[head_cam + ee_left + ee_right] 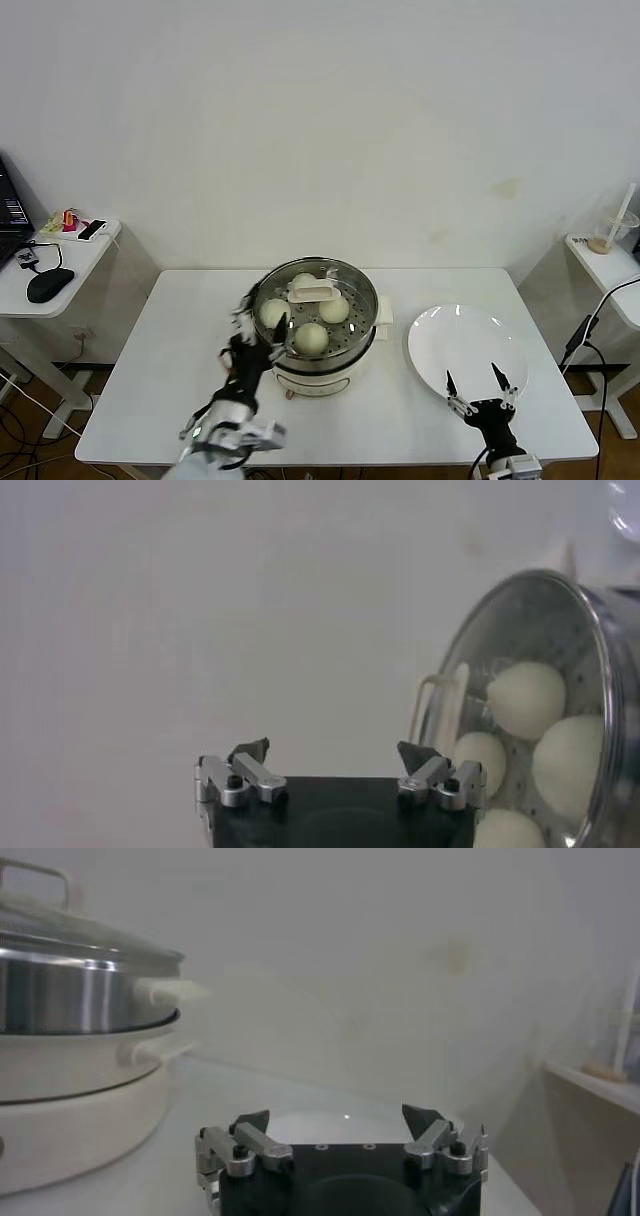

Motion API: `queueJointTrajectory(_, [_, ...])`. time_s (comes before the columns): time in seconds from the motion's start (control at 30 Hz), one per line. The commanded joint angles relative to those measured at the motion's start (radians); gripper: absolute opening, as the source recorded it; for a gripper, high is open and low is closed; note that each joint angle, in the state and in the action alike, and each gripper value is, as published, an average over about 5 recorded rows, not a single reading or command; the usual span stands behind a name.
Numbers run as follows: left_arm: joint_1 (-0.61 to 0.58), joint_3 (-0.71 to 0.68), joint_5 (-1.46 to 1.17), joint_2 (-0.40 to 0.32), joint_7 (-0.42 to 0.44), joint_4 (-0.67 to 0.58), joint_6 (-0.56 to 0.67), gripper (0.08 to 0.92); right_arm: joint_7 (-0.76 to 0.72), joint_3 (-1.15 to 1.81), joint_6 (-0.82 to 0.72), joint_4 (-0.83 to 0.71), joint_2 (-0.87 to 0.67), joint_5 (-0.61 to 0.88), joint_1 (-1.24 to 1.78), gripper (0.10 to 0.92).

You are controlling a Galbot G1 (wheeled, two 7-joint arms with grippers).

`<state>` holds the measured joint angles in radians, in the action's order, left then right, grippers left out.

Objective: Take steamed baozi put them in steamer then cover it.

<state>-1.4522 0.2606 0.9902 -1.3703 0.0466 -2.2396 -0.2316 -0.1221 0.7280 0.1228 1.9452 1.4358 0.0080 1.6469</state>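
Far left of the head view, a side desk [60, 262] carries a dark mouse [50, 286] and some small items. Moving right, the left gripper [252, 325] sits left of centre over the white table [150, 370], just beside the left wall of the steamer [318, 345]; its fingers are spread wide and hold nothing, and the left wrist view shows the same open gap between the fingertips [333, 759] with the pot at the right edge of that frame. At the centre of the table the steamer stands on its cream base, and the cover [314, 292] lies on its rim, the cream handle at the middle of the glass. Through the glass the steamed baozi [311, 338] sit on the perforated tray; four buns can be made out. To the right of the pot, well apart from it, lies a white plate [467, 350]. At the lower right of the frame the right gripper [478, 388] hovers at the near edge of that plate, fingers wide apart and holding nothing. At the far right edge, another small table [605, 262] is partly visible.
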Motion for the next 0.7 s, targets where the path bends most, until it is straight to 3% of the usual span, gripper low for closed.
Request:
queueJointTrajectory(0.03, [-0.31,0.271,-0.929,0.018,-0.264,-0.08,0.165,0.823,0.01,-0.042,0.014,0.031,-0.069,0.08,0.037,0.823])
queueJointTrajectory(0.33, [-0.397,0.312,-1.07,0.01,-0.222,0.017,0.324,0.823,-0.006,-0.077,-0.019,0.07,-0.101,0.096,0.116,0.823])
queueJointTrajectory(0.7, [-0.437,0.318,-1.068,-0.004,-0.203,0.039,0.345,0.823,-0.039,-0.149,-0.129,0.146,-0.101,0.098,0.188,0.823])
